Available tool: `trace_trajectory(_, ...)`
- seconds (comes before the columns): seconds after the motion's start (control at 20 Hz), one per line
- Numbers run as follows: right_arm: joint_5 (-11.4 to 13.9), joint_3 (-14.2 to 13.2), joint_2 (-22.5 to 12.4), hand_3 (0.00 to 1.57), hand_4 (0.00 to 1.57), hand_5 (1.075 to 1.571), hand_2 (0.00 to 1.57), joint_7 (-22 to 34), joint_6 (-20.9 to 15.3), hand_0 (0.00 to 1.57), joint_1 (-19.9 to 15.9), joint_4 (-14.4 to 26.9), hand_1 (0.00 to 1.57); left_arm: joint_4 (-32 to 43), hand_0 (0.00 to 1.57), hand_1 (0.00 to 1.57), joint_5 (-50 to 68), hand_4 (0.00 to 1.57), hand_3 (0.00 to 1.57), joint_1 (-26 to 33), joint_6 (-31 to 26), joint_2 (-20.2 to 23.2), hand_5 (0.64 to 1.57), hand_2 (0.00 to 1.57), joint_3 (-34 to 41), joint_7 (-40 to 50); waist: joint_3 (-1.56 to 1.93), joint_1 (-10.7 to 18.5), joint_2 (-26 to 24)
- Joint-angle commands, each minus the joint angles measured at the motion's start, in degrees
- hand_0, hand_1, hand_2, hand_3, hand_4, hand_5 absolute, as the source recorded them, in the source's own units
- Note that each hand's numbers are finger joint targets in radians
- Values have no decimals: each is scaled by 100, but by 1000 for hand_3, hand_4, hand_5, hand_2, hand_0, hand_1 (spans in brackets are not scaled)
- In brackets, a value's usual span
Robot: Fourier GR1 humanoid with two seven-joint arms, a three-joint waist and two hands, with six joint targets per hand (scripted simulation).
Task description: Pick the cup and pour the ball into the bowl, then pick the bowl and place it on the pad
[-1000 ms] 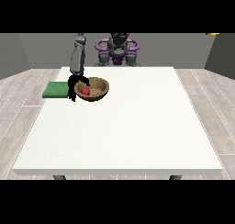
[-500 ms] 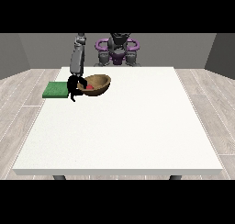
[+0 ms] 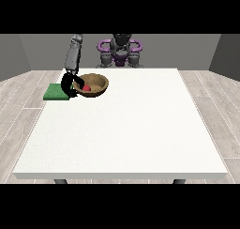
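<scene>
In the upper left of the frame we see the brown bowl [image 3: 93, 84], tilted a little, with the red ball [image 3: 86, 88] lying inside it. Its left rim is grasped by the black hand at the view's left [image 3: 69, 84], whose fingers curl round the edge. Just left of the bowl lies the green pad [image 3: 56, 92], at the left edge of the white tabletop [image 3: 126, 129]. We cannot see the other hand anywhere, nor can we make out a cup.
</scene>
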Motion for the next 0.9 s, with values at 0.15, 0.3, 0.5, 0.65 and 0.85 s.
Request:
trace_trajectory(0.15, 353, 41, -1658, 865, 1061, 1556, 1571, 1600, 151, 1571, -234, 80, 1571, 575, 0, 0, 87, 1204, 0, 214, -215, 329, 1537, 0, 299, -181, 21, -517, -138)
trace_trajectory(0.3, 550, 338, -1826, 712, 1056, 1566, 1571, 2061, 368, 1571, -338, -198, 1571, 725, 0, 0, -291, 1201, 0, 709, -149, 223, 1544, 0, 235, -659, 22, -783, -399)
trace_trajectory(0.5, 235, -56, -2430, 671, 1067, 1566, 1571, 2186, 921, 1571, -620, -19, 1571, 894, 0, 0, -97, 1206, 0, 751, -261, 449, 1543, 0, 422, -705, 30, -885, -264)
trace_trajectory(0.65, 201, -173, -2367, 585, 1094, 1564, 1571, 1952, 938, 1571, -619, 219, 1571, 948, 0, 0, -15, 1203, 0, 866, -406, 577, 1542, 0, 500, -985, 32, -877, -7)
trace_trajectory(0.85, 320, 215, -1796, 585, 1094, 1564, 1571, 2188, 833, 1571, -301, -442, 1571, 1512, 0, 0, -441, 1207, 0, 1409, -303, 495, 1551, 0, 522, -1630, 24, -1392, -475)
